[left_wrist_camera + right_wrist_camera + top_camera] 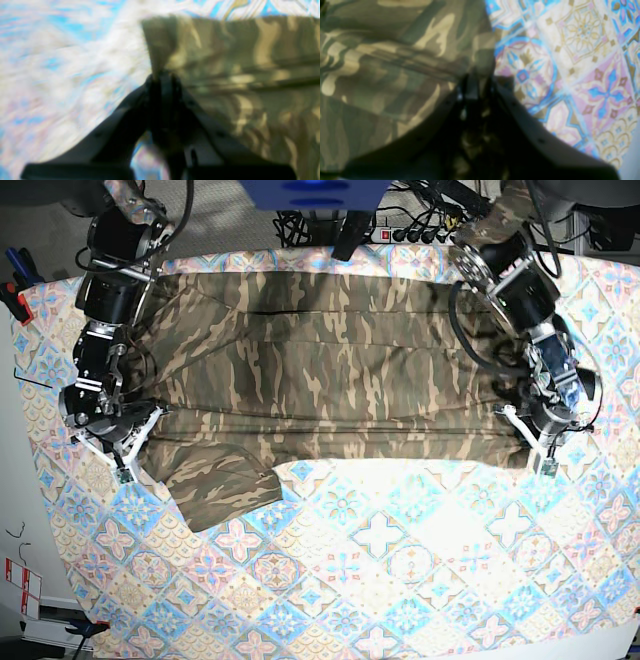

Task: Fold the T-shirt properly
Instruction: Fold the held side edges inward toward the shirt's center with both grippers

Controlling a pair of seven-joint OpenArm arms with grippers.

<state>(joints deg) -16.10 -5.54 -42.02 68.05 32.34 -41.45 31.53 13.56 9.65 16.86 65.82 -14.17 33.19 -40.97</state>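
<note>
The camouflage T-shirt (330, 370) lies spread wide across the far half of the table, with one sleeve (220, 480) hanging toward the front left. My left gripper (527, 442) is at the shirt's right end. In the left wrist view it (162, 73) is shut on a corner of the T-shirt (237, 62), which is lifted slightly off the cloth. My right gripper (140, 442) is at the shirt's left end. The right wrist view shows it (475, 76) shut on the edge of the T-shirt (395, 62), with fabric bunched between its fingers.
A blue, pink and cream tile-patterned tablecloth (400, 550) covers the table and shows bare in front of the shirt. Cables and a power strip (420, 225) lie behind the table. A blue object (315, 192) sits at the top centre. Red-handled tools (15, 295) lie off the left edge.
</note>
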